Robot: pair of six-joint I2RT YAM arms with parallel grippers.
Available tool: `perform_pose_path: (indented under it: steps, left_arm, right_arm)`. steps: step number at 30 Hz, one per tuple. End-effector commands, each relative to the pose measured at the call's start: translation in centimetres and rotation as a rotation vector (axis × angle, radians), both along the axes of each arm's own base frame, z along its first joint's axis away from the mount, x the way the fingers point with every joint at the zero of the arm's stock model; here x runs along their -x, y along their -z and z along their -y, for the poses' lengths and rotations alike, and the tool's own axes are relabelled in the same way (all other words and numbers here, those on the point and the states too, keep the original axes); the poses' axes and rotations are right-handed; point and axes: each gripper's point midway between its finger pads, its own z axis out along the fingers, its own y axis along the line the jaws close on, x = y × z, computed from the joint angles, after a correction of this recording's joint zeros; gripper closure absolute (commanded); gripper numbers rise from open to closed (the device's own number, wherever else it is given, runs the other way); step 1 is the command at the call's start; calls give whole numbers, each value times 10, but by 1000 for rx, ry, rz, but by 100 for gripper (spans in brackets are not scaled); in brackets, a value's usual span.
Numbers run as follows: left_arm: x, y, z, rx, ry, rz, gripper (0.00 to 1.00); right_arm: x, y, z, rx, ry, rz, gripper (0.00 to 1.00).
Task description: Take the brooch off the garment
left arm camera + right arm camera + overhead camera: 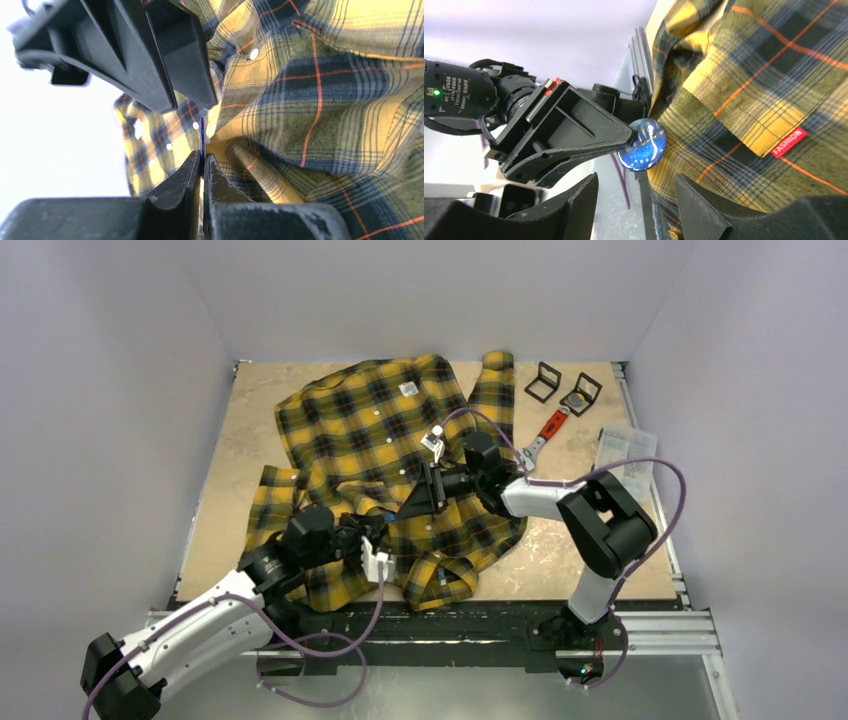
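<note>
The garment [380, 440], a yellow and black plaid shirt, lies crumpled across the middle of the table. The brooch [642, 145] is a round, glossy blue disc held in the air above the shirt. My left gripper [202, 162] is shut on the brooch, which shows edge-on as a thin blue line [202, 135] between its fingertips. My right gripper [636, 182] is open, its fingers either side of and just below the brooch, well above the fabric [749, 100]. In the top view both grippers meet over the shirt's lower middle [395, 515].
Two black brackets [543, 381] [582, 393], a red-handled tool [548, 430] and a clear plastic box [625, 448] lie at the back right. A red FASHION tag [789, 142] sits on the shirt. White walls enclose the table.
</note>
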Motion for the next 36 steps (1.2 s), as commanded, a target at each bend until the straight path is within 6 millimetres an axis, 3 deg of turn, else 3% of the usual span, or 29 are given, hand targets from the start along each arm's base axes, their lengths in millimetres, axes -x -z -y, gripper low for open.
perform_pose_path:
  steps: [1, 7, 12, 18, 28, 36]
  left_arm:
    - [8, -16, 7, 45, -52, -222, 100]
    - [22, -17, 16, 66, -110, -494, 100]
    - [29, -29, 16, 78, -109, -676, 100]
    - [20, -41, 13, 114, -155, -921, 100]
    - [13, -61, 23, 185, -123, -1114, 100]
    - [13, -69, 27, 210, -95, -1194, 100]
  right_arm:
    - [-20, -20, 19, 12, 86, 203, 38]
    - [-38, -21, 38, 99, 150, 454, 34]
    - [-31, -26, 51, 92, 168, 604, 34]
    - [-25, -33, 55, 63, 164, 676, 35]
    - [-12, -49, 41, -22, 102, 780, 38]
    - [18, -64, 17, -108, -3, 874, 47]
